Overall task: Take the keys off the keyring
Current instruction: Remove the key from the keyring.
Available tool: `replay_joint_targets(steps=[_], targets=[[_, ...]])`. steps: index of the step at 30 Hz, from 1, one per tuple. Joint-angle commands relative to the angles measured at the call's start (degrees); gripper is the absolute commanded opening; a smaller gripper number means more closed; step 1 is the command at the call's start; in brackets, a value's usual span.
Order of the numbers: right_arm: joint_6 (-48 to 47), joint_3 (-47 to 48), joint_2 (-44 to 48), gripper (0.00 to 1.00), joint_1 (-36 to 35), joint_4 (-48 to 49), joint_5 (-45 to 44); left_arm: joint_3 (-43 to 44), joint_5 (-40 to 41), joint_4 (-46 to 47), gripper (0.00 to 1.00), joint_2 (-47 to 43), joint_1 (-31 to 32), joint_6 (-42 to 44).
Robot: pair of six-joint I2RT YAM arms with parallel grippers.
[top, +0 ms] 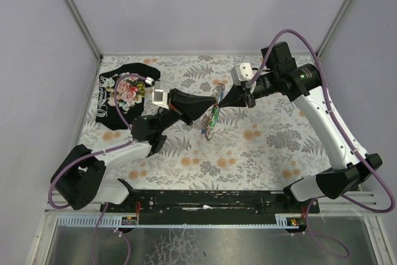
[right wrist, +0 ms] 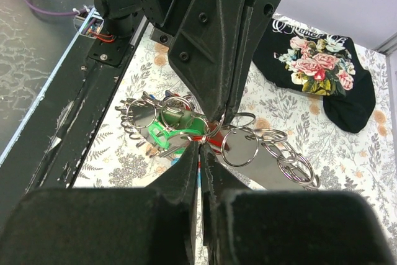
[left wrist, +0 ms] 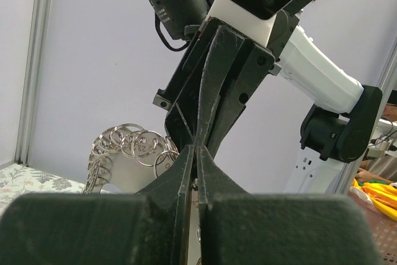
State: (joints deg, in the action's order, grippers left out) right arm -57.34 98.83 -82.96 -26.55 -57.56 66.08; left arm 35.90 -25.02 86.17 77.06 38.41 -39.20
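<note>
Both grippers meet tip to tip above the middle of the table with the key bundle between them. The keys (top: 211,120) hang below the tips; in the right wrist view their green and red heads (right wrist: 166,133) bunch just past my fingertips. The keyring (right wrist: 240,146) shows as silvery loops, with more loops (left wrist: 133,143) left of my fingers in the left wrist view. My left gripper (top: 213,106) (left wrist: 197,151) is shut, with thin metal in its narrow gap. My right gripper (top: 223,100) (right wrist: 201,146) is shut on the ring cluster beside the red head. The fob is not visible.
A black floral cloth (top: 123,91) (right wrist: 322,72) lies at the table's far left corner. The flower-patterned table cover (top: 267,147) spreads under the bundle. The black base rail (top: 211,200) runs along the near edge. Grey walls (top: 205,10) close in the back and sides.
</note>
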Motion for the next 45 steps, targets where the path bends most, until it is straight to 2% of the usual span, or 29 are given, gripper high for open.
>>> replay_joint_targets(steps=[1, 3, 6, 21, 31, 38, 42, 45], targets=[[1.6, -1.3, 1.4, 0.13, -0.8, 0.2, -0.3, 1.2, 4.2, 6.0, 0.00, -0.1, -0.5, -1.0], [2.0, -0.9, 1.6, 0.22, -0.9, -0.5, -0.6, 1.1, 4.0, 6.0, 0.00, 0.1, -0.5, -0.8], [4.7, 0.3, 1.9, 0.28, 0.0, -0.2, 0.3, 0.9, 3.3, 6.0, 0.00, 0.2, -0.6, -0.6], [20.3, -2.5, 1.5, 0.34, 1.7, 11.6, 8.1, 1.6, 0.4, 5.9, 0.00, 0.9, -0.5, -1.8], [24.4, -4.7, 1.3, 0.32, 0.9, 15.8, 6.2, 1.7, 1.6, 5.9, 0.00, 1.4, -0.5, -1.6], [26.5, -5.8, 1.2, 0.24, 0.8, 17.7, 6.0, 1.6, 1.7, 5.9, 0.00, 1.5, -0.4, -1.6], [27.1, -6.0, 1.2, 0.16, 0.8, 18.0, 5.8, 1.5, 1.9, 6.0, 0.00, 1.4, -0.4, -1.4], [28.3, -6.1, 1.2, 0.14, 0.9, 18.9, 6.1, 1.2, 1.7, 6.0, 0.00, 1.6, -0.4, -1.3]])
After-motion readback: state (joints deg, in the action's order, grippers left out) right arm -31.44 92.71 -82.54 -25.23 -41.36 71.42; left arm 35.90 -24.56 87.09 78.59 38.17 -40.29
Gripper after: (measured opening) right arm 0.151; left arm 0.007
